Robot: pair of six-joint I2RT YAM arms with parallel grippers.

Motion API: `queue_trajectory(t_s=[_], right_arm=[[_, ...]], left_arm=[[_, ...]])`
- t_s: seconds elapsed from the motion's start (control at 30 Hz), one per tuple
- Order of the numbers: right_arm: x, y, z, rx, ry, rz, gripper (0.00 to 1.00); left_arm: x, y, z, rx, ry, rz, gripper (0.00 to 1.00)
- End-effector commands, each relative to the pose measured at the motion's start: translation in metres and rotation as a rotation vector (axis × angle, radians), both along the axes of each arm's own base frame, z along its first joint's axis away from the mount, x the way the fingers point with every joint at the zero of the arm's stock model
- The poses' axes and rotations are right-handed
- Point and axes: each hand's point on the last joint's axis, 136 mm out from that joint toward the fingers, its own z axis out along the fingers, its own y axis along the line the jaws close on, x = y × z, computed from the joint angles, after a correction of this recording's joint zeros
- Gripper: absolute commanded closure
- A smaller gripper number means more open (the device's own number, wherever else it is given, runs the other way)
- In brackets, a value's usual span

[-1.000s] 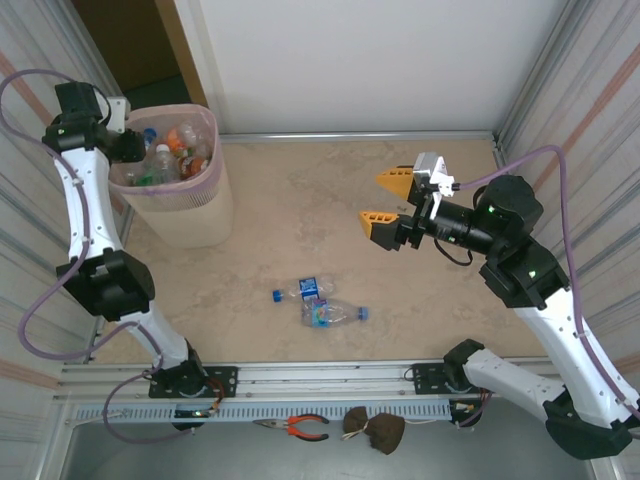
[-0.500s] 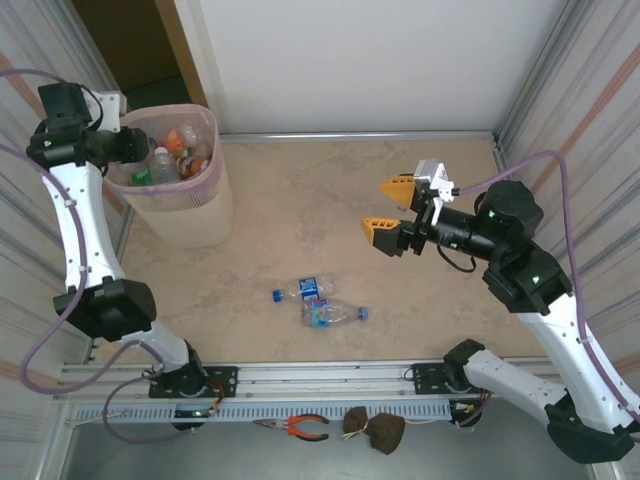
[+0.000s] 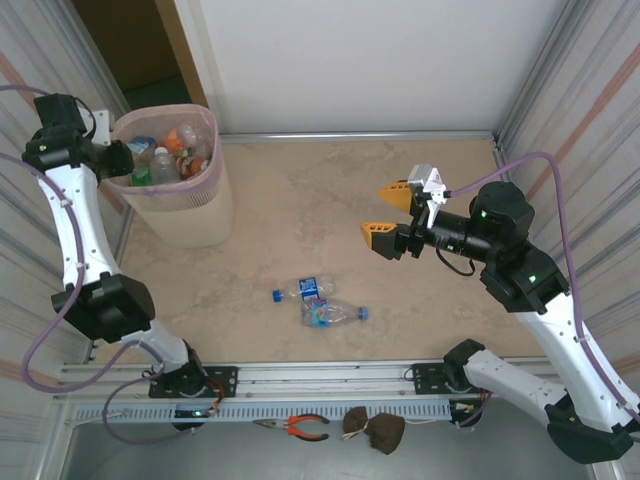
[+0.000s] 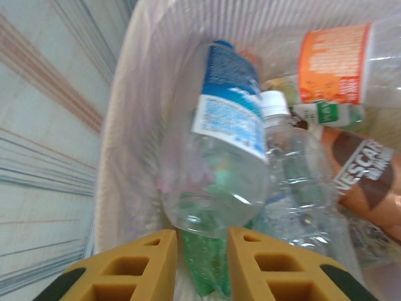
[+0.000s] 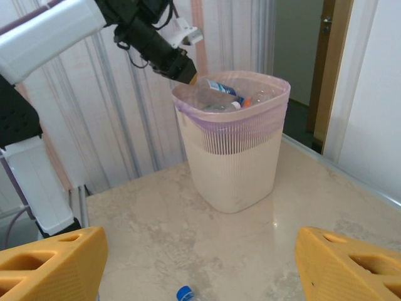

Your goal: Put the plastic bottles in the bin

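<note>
The beige bin (image 3: 190,215) with its pink bag stands at the table's far left, with several plastic bottles inside. In the left wrist view a clear bottle with a blue label (image 4: 229,125) lies on top, beside an orange-labelled one (image 4: 332,63) and a brown one (image 4: 369,182). My left gripper (image 3: 118,160) hovers at the bin's left rim. Its jaws are shut to a narrow gap (image 4: 203,269), gripping nothing; a green bottle (image 4: 203,263) shows below them. Two clear bottles (image 3: 300,291) (image 3: 335,314) lie on the table. My right gripper (image 3: 386,212) hangs open above the table, right of them.
The right wrist view looks across the marble table (image 5: 156,213) to the bin (image 5: 235,163), with the left arm (image 5: 156,44) over its rim and a blue bottle cap (image 5: 184,293) at the bottom. Pliers (image 3: 300,427) lie by the near rail. Corrugated walls flank both sides.
The left gripper shifted slightly at the bin's left rim, and its jaws narrowed. The right gripper dropped slightly toward the near side.
</note>
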Motion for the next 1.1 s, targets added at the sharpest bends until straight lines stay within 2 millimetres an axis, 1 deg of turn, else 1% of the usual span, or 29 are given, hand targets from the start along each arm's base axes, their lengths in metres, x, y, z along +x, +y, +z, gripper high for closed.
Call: queue_trajectory(t_s=[0.0, 0.13, 0.2, 0.3, 0.43, 0.5, 0.53, 0.6, 0.77, 0.87, 0.93, 1.07], right_arm=[[-0.002, -0.001, 0.002, -0.002, -0.021, -0.004, 0.23], [0.001, 0.0, 0.001, -0.004, -0.02, -0.008, 0.23], [0.002, 0.001, 0.001, -0.004, -0.021, -0.01, 0.23], [0.003, 0.002, 0.002, -0.003, -0.021, -0.009, 0.23], [0.007, 0.005, 0.0, -0.008, -0.018, -0.008, 0.23], [0.009, 0.007, -0.001, -0.008, -0.014, -0.005, 0.23], [0.01, 0.008, -0.001, -0.008, -0.012, -0.001, 0.23], [0.011, 0.009, -0.002, -0.011, -0.009, 0.002, 0.23], [0.012, 0.009, -0.003, -0.013, -0.009, -0.001, 0.23], [0.012, 0.01, -0.004, -0.014, -0.006, 0.0, 0.23], [0.011, 0.01, -0.003, -0.012, -0.007, 0.002, 0.23], [0.011, 0.01, -0.002, -0.012, -0.007, 0.002, 0.23]], left_arm=[[0.012, 0.005, -0.007, -0.027, -0.003, 0.008, 0.75], [0.03, 0.006, -0.011, -0.053, -0.013, -0.018, 0.79], [0.039, 0.006, -0.01, -0.06, -0.029, -0.031, 0.79], [0.05, 0.007, -0.004, -0.067, -0.062, -0.041, 0.79], [0.063, 0.0, 0.008, -0.062, -0.103, -0.066, 0.79], [0.069, -0.005, 0.009, -0.047, -0.111, -0.082, 0.79], [0.072, -0.006, 0.007, -0.041, -0.11, -0.087, 0.76], [0.078, -0.008, 0.003, -0.041, -0.104, -0.093, 0.76], [0.089, -0.007, -0.024, -0.058, -0.05, -0.094, 0.76], [0.094, -0.006, -0.043, -0.072, -0.012, -0.091, 0.76], [0.096, -0.005, -0.059, -0.085, 0.022, -0.09, 0.76], [0.097, -0.005, -0.082, -0.108, 0.07, -0.085, 0.76]])
